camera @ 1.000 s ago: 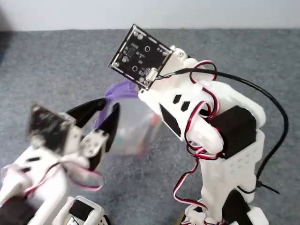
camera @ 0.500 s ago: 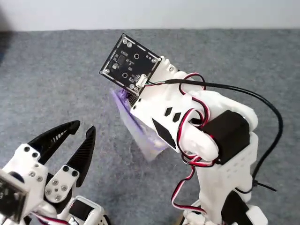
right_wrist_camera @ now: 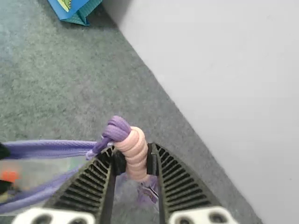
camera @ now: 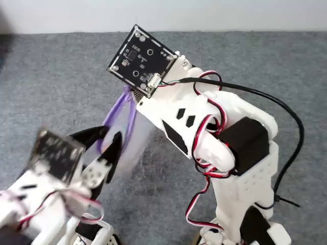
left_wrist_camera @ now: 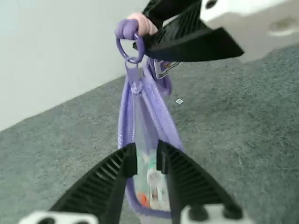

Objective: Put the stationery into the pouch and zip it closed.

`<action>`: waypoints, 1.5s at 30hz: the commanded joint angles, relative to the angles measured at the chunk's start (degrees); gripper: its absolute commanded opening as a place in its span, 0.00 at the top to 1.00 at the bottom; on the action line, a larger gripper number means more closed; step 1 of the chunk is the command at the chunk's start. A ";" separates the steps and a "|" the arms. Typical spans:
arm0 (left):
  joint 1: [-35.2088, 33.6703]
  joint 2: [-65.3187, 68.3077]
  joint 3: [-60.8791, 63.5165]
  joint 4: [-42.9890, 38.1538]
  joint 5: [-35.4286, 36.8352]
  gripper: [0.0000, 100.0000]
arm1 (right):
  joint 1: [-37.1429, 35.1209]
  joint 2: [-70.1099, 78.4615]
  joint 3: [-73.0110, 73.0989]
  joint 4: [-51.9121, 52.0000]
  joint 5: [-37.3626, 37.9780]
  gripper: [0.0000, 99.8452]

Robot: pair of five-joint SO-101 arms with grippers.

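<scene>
Hanging under the right arm (camera: 204, 132) in the high view, the clear, purple-edged pouch (camera: 122, 130) is off the grey table covering (camera: 61, 76). Its top end sits beneath that arm's camera board (camera: 142, 61). The left gripper (camera: 110, 137) is at the pouch's lower part, jaws a little apart.

In the left wrist view, that gripper's black fingers (left_wrist_camera: 117, 177) leave a narrow gap, and the pouch shows through it; contact cannot be judged. Stationery (left_wrist_camera: 152, 186) lies low inside, behind the clear side. Two purple edges spread apart below the purple ring (left_wrist_camera: 126, 46) at the top. There the right gripper (left_wrist_camera: 140, 37) clamps a pink coiled loop (left_wrist_camera: 142, 21).

In the right wrist view, the jaws are closed tight on that pink coil, and the pouch trails off to one side. A blue object (right_wrist_camera: 70, 7) lies by the white wall (right_wrist_camera: 224, 70)
</scene>
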 commanded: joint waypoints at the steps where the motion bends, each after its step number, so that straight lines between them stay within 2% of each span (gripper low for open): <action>1: 4.48 0.53 4.70 -6.95 2.73 0.91 | -0.22 -1.80 -0.97 -2.68 -0.79 0.99; 6: 14.59 0.88 5.58 -10.99 9.41 0.91 | -1.01 -1.63 -0.97 -2.59 -0.79 0.99; 13: 15.03 6.59 4.97 -15.38 10.02 0.91 | -0.84 -1.19 -0.88 -2.59 -1.05 0.99; 22: 14.51 3.52 1.27 -11.87 8.18 0.91 | -0.66 -1.10 -0.53 -1.54 -1.05 0.99; 26: 7.56 0.44 -0.13 -11.25 5.80 0.91 | -0.66 -1.10 0.97 -2.07 -1.14 0.99; 29: -0.35 -1.76 -0.04 -11.25 0.88 0.91 | -0.66 -1.10 1.14 -2.07 -1.23 0.99; 33: -7.12 -5.98 -0.04 -11.34 -4.48 0.91 | -0.66 -1.10 1.32 0.84 -1.32 0.99; 40: -9.49 -10.55 0.04 -6.51 -7.82 0.91 | -1.01 -1.89 7.12 9.98 -6.95 0.99; 45: -9.49 -10.81 0.22 -3.25 -10.29 0.91 | -1.19 -1.89 10.73 11.03 -10.02 0.99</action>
